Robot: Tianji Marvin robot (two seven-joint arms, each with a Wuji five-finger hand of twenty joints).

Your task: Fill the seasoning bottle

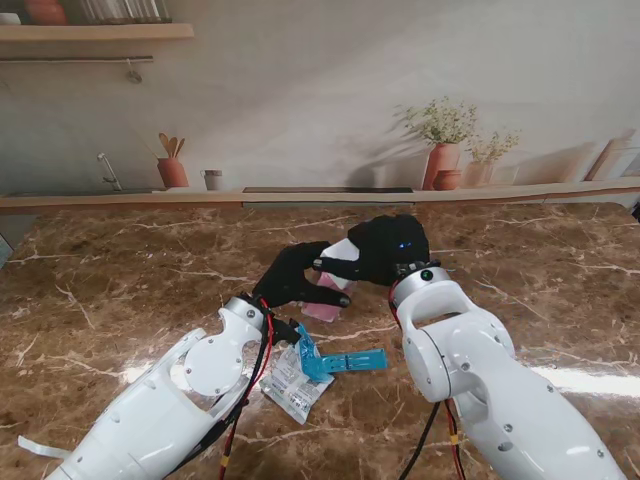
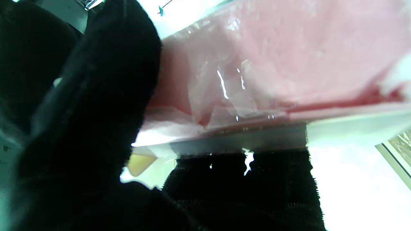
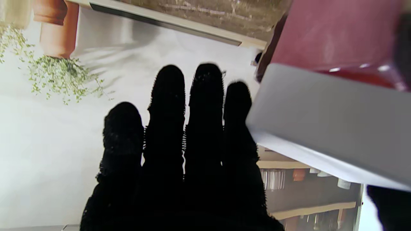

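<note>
Over the marble table, both hands grip a pink bottle.

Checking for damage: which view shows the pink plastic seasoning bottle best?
Left wrist: the pink plastic seasoning bottle fills much of it, creases visible. The stand view shows it small between both hands; the right wrist shows a dark-red corner.

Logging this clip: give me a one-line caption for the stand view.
Both black-gloved hands, left hand and right hand, hold a pink bottle over the marble table; blue-edged packet lies nearer.
</note>
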